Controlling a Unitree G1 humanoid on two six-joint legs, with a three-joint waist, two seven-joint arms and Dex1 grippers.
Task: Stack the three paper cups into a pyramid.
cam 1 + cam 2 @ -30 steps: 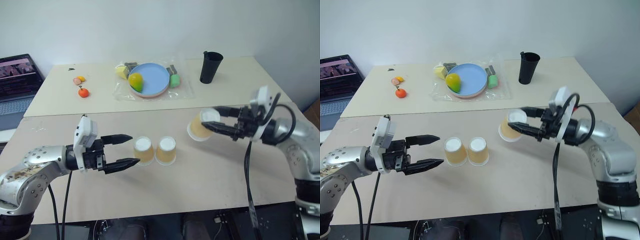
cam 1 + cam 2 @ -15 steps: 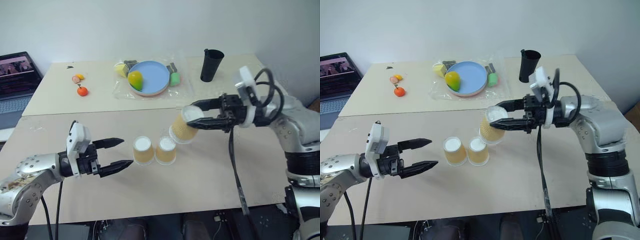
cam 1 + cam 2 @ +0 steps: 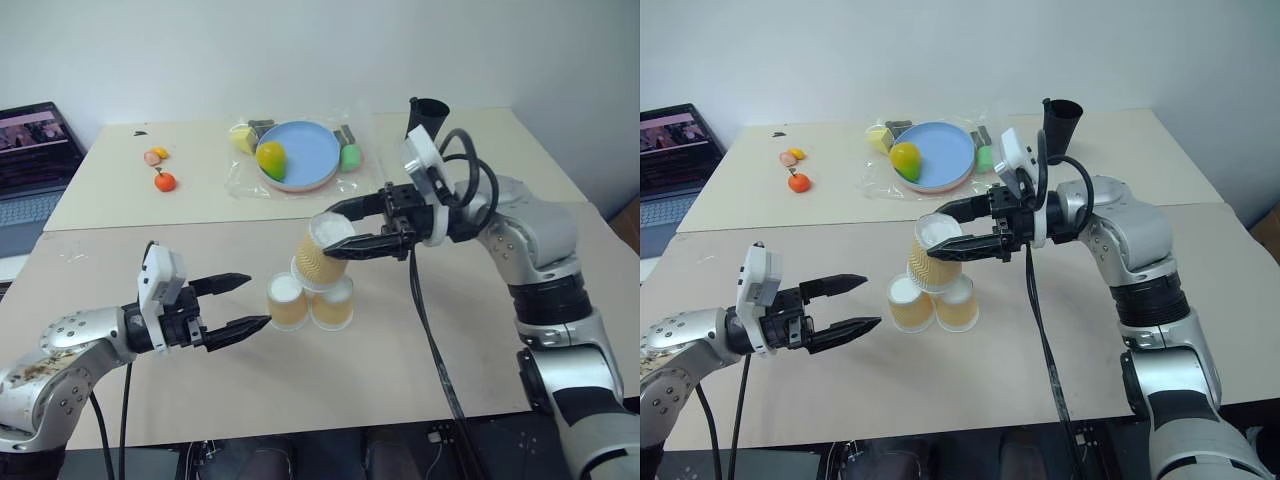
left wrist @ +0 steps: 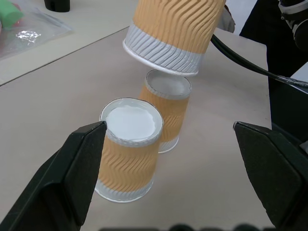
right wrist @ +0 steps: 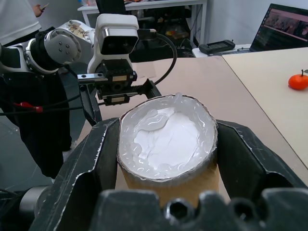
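On the beige table [image 3: 420, 350] two upturned cups [image 3: 309, 299] stand side by side, the right gripper [image 3: 338, 229] clamping the third cup [image 3: 322, 252] tilted just above them, the left gripper [image 3: 250, 302] spread wide beside them.

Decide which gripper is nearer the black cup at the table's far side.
Right. The right gripper, clamping a paper cup, sits just in front of the black cup; the open left gripper is far off.
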